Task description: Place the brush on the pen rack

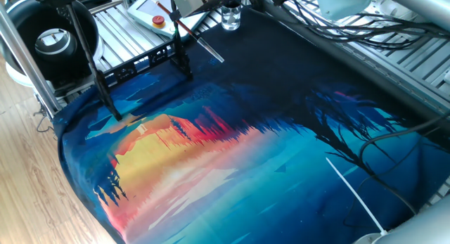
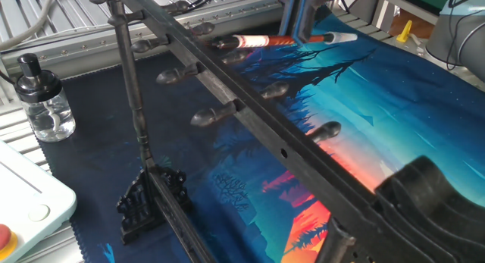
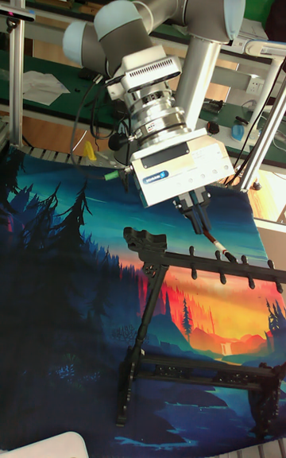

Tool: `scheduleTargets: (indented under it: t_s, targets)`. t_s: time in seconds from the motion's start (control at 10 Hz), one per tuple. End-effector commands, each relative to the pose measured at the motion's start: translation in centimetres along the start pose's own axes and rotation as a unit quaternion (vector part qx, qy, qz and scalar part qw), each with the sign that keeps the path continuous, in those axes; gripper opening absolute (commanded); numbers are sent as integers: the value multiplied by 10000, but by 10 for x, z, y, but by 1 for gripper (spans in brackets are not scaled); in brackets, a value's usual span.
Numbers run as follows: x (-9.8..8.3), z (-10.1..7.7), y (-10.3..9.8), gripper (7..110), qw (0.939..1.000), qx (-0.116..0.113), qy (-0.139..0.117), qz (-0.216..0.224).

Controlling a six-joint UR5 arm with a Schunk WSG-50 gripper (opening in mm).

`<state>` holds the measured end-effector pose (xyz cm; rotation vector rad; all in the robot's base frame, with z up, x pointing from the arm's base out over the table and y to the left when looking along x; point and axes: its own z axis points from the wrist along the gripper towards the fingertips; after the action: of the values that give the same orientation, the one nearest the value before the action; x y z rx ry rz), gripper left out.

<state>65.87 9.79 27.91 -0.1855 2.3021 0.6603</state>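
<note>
The brush (image 2: 265, 41), a reddish-brown shaft with a dark tip and a whitish end, hangs at a slant in the air just past the upper bar of the pen rack (image 2: 250, 119). My gripper (image 2: 297, 34) is shut on the brush near its middle. In one fixed view the brush (image 1: 200, 41) slants down to the right from the gripper (image 1: 184, 13), above the rack's right post (image 1: 184, 61). The tall view shows the gripper (image 3: 197, 215) over the rack's pegged bar (image 3: 179, 253), the brush (image 3: 214, 242) poking out below the fingers.
A small glass bottle (image 2: 42, 104) and a white box with a red button (image 1: 156, 15) stand behind the rack. A long white strip (image 1: 351, 191) sticks out from my arm above the painted mat (image 1: 246, 152). Black cables (image 1: 351, 33) cross the mat's far side. Ribbed aluminium rails (image 1: 119, 26) flank it.
</note>
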Motion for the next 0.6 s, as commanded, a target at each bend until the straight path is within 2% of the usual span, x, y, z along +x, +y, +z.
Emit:
scheduleTargets:
  t_s: [0.0,0.1,0.2,0.3,0.4,0.5]
  targets:
    - [5,2,-10,7,9996,140,179,136]
    - [13,2,-12,7,9992,191,340,40]
    - [19,2,-12,22,9987,188,467,-71]
    - [21,3,-12,22,9983,153,531,-163]
    - [27,4,-18,22,9970,237,676,-288]
    - [29,5,-21,44,9964,291,737,-288]
